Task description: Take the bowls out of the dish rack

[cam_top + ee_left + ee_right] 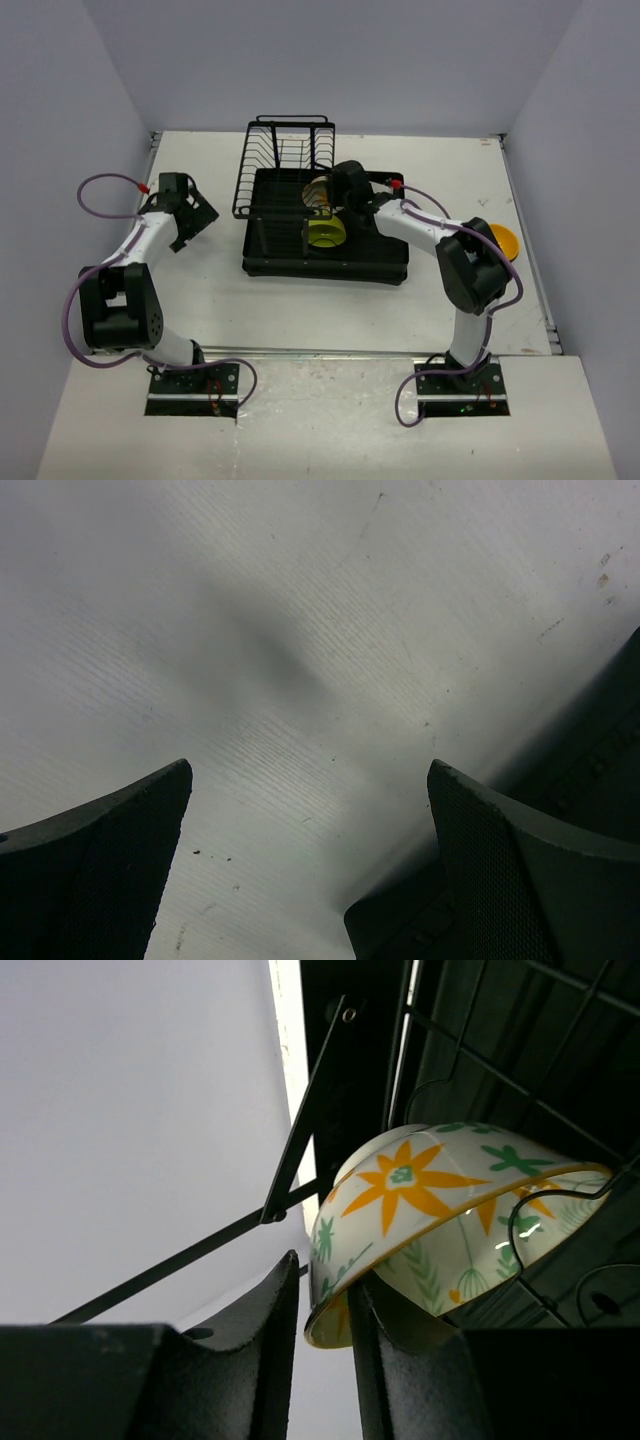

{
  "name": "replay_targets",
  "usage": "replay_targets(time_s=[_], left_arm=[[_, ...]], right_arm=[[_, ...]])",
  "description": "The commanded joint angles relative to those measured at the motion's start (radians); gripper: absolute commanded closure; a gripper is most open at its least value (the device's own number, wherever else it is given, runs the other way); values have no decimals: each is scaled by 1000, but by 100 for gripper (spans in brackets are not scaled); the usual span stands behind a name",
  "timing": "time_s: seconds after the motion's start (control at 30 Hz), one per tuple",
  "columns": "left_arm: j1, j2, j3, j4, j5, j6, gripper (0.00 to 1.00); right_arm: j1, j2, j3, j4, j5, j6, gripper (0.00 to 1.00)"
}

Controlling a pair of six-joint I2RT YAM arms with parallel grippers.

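- Right wrist view: right end effector (325, 1335) is clamped on the rim of the patterned bowl (440, 1190), with one finger inside and one outside. The bowl sits tilted among the wires of the dish rack (260, 262).
- Top view: yellow-green bowl (325, 233) lies in the rack tray, just in front of the patterned one. Orange bowl (504, 240) is on the table (300, 310) at the right, partly hidden by my right arm.
- Left end effector (310, 870) hangs with fingers apart over the table beside the rack, holding nothing.
- Step in hand, as I judge it: lift the patterned bowl out.
- How to do it well: raise straight up until the rim clears the wire hooked round its far edge, then swing right. A rim pinch is a thin hold, so go slowly. Set it down apart from the orange bowl.
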Motion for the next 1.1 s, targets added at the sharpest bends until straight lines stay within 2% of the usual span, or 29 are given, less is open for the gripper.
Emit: replay_targets(time_s=[0.0,0.17,0.27,0.3,0.33,0.53,0.87,1.07], left_arm=[[9,7,42,-1,-18,13,0],[7,10,48,-2,-17,13,0],[9,13,55,-7,-17,14,0],[9,13,56,-7,-18,16,0],[9,13,56,-7,-18,17,0],[7,18,52,-4,-23,24,0],[9,21,55,-1,-25,24,0],[9,24,45,8,-28,25,0]], right_arm=[[0,-4,40,-76,63,204,74],[-2,-9,40,-114,62,230,79],[-2,-10,39,-117,63,221,89],[-3,-9,36,-117,57,227,97],[-5,-7,31,-116,42,236,100],[-8,-13,-45,-36,-7,234,100],[-17,-32,-295,477,-64,224,100],[-25,-39,-375,651,-88,235,100]])
